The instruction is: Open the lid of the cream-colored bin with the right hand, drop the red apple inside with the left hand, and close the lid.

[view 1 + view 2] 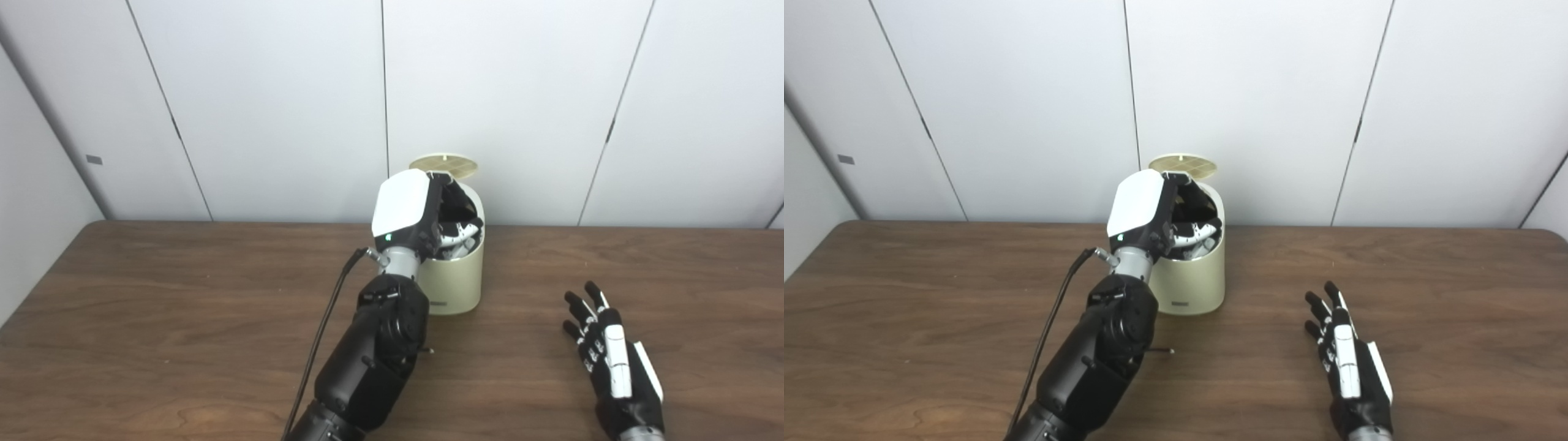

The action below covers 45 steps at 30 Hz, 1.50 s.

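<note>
the cream-colored bin stands at 12 o'clock on the tabletop, its lid tipped up. the left hand curls over the mouth; whether it grips anything i cannot tell, and no red apple is in sight. the right hand lies flat at 4 o'clock, fingers apart, empty. risk: pulling out, the left hand could snag the rim and tip the bin, or knock the unheld lid shut.

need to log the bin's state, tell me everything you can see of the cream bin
The cream bin is a small smooth cylinder, seemingly plastic, upright at the table's far middle by the wall. Its round lid stands open behind the mouth, ribbed underside showing. A small label sits low on the front. The left hand reaches into its mouth.
</note>
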Tool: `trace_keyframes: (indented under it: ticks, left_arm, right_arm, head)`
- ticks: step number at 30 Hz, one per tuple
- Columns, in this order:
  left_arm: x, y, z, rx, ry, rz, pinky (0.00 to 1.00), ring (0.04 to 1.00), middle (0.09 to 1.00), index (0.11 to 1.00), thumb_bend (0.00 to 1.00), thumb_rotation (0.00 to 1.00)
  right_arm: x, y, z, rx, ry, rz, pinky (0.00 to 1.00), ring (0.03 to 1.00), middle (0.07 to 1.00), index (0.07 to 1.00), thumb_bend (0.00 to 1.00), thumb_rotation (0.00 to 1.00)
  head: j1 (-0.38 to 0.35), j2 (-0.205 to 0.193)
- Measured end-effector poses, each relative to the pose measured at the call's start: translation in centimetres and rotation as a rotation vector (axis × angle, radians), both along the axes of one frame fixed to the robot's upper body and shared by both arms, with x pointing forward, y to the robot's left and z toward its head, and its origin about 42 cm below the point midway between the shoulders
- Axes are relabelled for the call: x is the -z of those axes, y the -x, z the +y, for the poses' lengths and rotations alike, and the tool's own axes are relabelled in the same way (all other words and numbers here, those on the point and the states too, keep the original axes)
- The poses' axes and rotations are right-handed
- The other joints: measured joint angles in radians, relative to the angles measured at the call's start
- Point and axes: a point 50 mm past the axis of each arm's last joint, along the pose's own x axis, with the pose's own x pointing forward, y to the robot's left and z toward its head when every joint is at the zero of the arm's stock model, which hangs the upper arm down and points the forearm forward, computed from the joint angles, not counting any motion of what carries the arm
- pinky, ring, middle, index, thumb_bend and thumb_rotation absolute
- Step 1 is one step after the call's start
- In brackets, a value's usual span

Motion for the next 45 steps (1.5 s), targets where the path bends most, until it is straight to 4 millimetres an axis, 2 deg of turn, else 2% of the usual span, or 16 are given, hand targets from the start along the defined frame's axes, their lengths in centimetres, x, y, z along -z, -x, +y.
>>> trace_keyframes:
  ticks: [8, 16, 18, 23, 26, 29, 35, 37, 41, 45]
  left_arm:
    - [0.1, 0.1, 1.2, 0.021, 0.046, -0.065, 0.30, 0.401, 0.481, 0.523, 0.47, 0.00]
    - [-0.1, 0.4, 3.3, 0.008, 0.103, -0.112, 0.32, 0.376, 0.457, 0.505, 0.47, 0.00]
    - [-0.4, 0.6, 3.9, 0.003, 0.101, -0.133, 0.35, 0.379, 0.460, 0.501, 0.47, 0.00]
    - [-0.9, 1.1, 4.9, 0.000, 0.097, -0.159, 0.34, 0.396, 0.475, 0.513, 0.47, 0.00]
    - [-0.7, 1.3, 5.3, 0.001, 0.118, -0.143, 0.33, 0.414, 0.509, 0.487, 0.47, 0.00]
    - [-1.1, 2.0, 6.0, 0.004, 0.176, -0.133, 0.32, 0.395, 0.485, 0.494, 0.47, 0.00]
    - [-1.3, 3.3, 7.9, -0.015, 0.303, -0.109, 0.32, 0.426, 0.505, 0.479, 0.47, 0.00]
    - [-1.0, 3.9, 8.6, -0.024, 0.338, -0.101, 0.32, 0.430, 0.504, 0.478, 0.47, 0.00]
    - [-0.1, 5.4, 9.9, -0.043, 0.417, -0.063, 0.38, 0.448, 0.494, 0.446, 0.48, 0.00]
    - [1.0, 7.2, 10.9, -0.047, 0.500, -0.033, 0.36, 0.452, 0.497, 0.478, 0.48, 0.00]
  right_arm:
    - [0.1, -0.2, -0.2, -0.007, 0.011, -0.003, 0.97, 0.978, 0.924, 1.000, 0.54, 1.00]
    - [0.1, -0.2, -0.3, -0.009, 0.019, 0.000, 0.97, 0.975, 0.925, 1.000, 0.55, 1.00]
    - [0.1, -0.2, -0.3, -0.011, 0.021, 0.001, 0.96, 0.974, 0.927, 1.000, 0.55, 1.00]
    - [0.2, -0.2, -0.2, -0.013, 0.023, 0.002, 0.97, 0.969, 0.927, 1.000, 0.56, 1.00]
    - [0.1, -0.2, -0.3, -0.012, 0.022, 0.002, 0.96, 0.964, 0.921, 1.000, 0.56, 1.00]
    - [0.1, -0.3, -0.2, -0.012, 0.023, 0.001, 0.96, 0.967, 0.921, 1.000, 0.56, 1.00]
    - [0.1, -0.3, -0.3, -0.013, 0.022, 0.001, 0.97, 0.978, 0.926, 1.000, 0.56, 1.00]
    - [0.1, -0.3, -0.3, -0.011, 0.018, 0.001, 0.98, 0.981, 0.927, 1.000, 0.56, 1.00]
    - [0.1, -0.3, -0.4, -0.011, 0.015, 0.001, 0.98, 0.981, 0.926, 1.000, 0.56, 1.00]
    - [0.1, -0.3, -0.4, -0.010, 0.014, -0.001, 0.97, 0.979, 0.923, 0.998, 0.58, 1.00]
  head:
    - [0.000, -0.002]
    - [0.002, 0.000]
    - [0.002, 0.000]
    - [-0.002, 0.000]
    - [-0.002, -0.002]
    - [0.000, -0.002]
    - [0.000, 0.002]
    - [0.000, 0.002]
    - [0.000, 0.008]
    - [-0.002, 0.011]
